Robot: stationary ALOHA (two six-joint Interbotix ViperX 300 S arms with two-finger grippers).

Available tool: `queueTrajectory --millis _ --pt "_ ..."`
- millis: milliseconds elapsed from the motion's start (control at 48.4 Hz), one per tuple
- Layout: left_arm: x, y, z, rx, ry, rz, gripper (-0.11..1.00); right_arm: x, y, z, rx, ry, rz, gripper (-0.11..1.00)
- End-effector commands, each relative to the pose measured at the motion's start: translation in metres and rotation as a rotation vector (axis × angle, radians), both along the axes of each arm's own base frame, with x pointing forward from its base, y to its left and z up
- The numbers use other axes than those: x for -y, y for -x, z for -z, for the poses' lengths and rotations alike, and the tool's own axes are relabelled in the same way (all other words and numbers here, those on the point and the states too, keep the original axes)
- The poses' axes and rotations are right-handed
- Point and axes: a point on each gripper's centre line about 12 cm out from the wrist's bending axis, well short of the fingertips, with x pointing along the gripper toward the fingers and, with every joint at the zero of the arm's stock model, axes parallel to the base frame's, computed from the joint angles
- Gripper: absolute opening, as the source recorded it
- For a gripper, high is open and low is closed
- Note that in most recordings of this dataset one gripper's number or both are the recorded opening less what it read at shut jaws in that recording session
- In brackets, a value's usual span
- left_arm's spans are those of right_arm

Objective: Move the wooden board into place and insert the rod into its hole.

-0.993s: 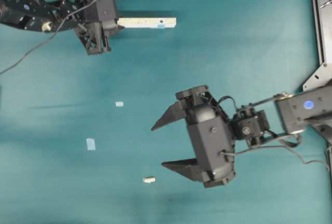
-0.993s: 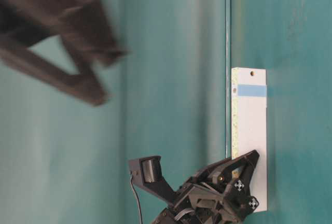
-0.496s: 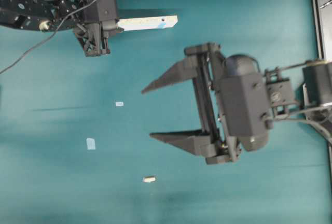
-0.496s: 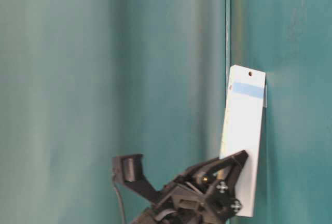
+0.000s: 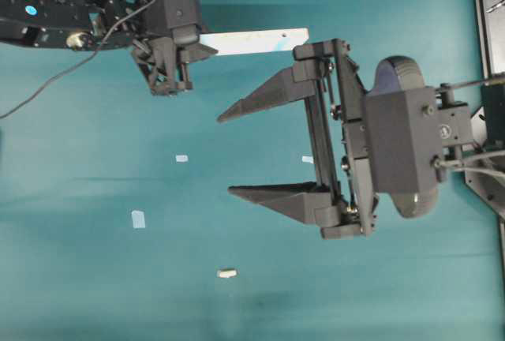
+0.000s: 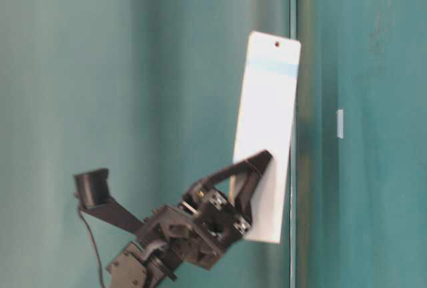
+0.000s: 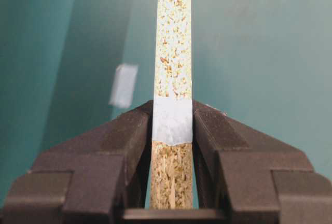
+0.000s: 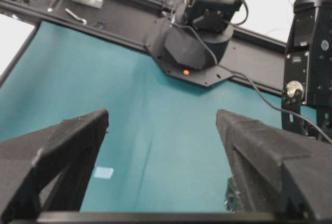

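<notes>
The wooden board [image 5: 256,41] is a long pale strip at the top of the overhead view, carried clear of the teal cloth. My left gripper [image 5: 203,43] is shut on its left end. The hole [image 5: 282,39] shows as a dark dot near the free right end. In the table-level view the board [image 6: 267,121] hangs tilted, with its hole [image 6: 277,44] at the far end. In the left wrist view the fingers [image 7: 135,136] clamp both faces of the board's edge [image 7: 173,37]. The rod [image 5: 226,273] lies alone on the cloth at bottom centre. My right gripper [image 5: 226,155] hovers high, open and empty.
Small pale blue tape squares lie on the cloth: one [image 5: 181,158] left of centre, one [image 5: 138,219] lower left, one [image 5: 307,159] partly under my right gripper. A black frame [image 5: 485,25] runs along the right edge. The opposite arm's base [image 8: 197,42] stands at the cloth's far side.
My left gripper has lifted the board off the cloth and carried it to the right. My right gripper has risen and swung away from the rod, staying open.
</notes>
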Motion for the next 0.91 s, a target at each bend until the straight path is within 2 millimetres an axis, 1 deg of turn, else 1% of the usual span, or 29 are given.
queueTrajectory --millis 0,248,414,641,889 --pt "0.011 -0.014 -0.029 0.085 0.007 0.014 0.22 0.002 0.006 -0.020 0.051 -0.010 0.003 0.97" --pt "0.049 -0.042 -0.037 0.125 0.050 0.081 0.22 0.003 0.007 -0.023 0.060 -0.008 0.003 0.97" --pt "0.072 -0.063 -0.032 0.131 0.071 0.126 0.22 0.003 0.007 -0.024 0.063 -0.009 0.003 0.97" --pt "0.089 -0.091 -0.014 0.122 0.077 0.165 0.22 0.003 0.007 -0.025 0.064 -0.009 0.003 0.97" --pt "0.104 -0.118 -0.004 0.134 0.078 0.197 0.22 0.003 0.007 -0.026 0.067 -0.010 0.003 0.97"
